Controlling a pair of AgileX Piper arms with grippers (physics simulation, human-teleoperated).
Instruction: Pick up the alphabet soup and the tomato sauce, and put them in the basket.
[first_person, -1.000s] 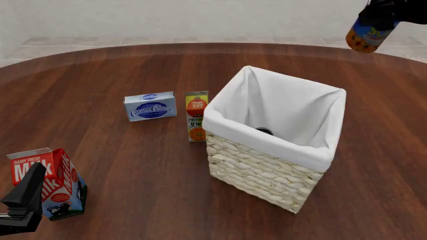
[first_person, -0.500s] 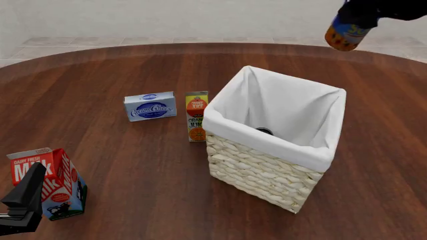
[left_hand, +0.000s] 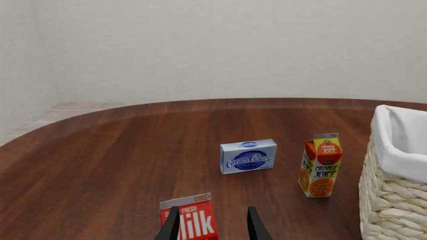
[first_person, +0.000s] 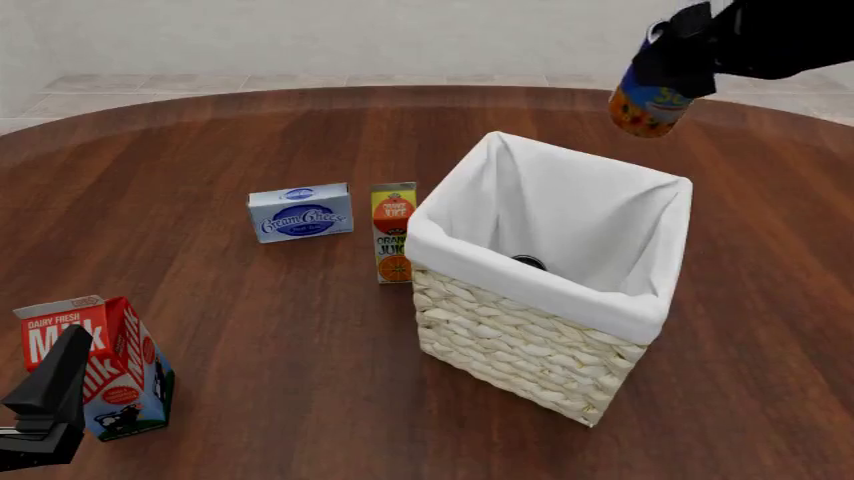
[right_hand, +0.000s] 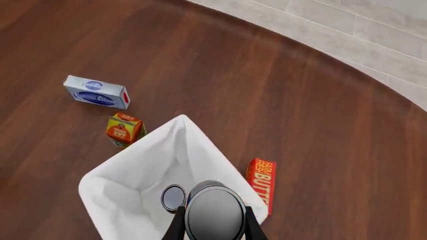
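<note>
Because the alphabet soup (first_person: 651, 100) must drop into the basket (first_person: 641, 310), the right gripper (first_person: 674, 62) holds the can clamped between its fingers high over the far rim, with the white lining open beneath it. Below the gripper, a grey can top (right_hand: 173, 197), probably the tomato sauce, already lies inside. Idle, the left gripper (left_hand: 213, 226) hovers with fingers parted just beside the milk carton (left_hand: 191, 218).
</note>
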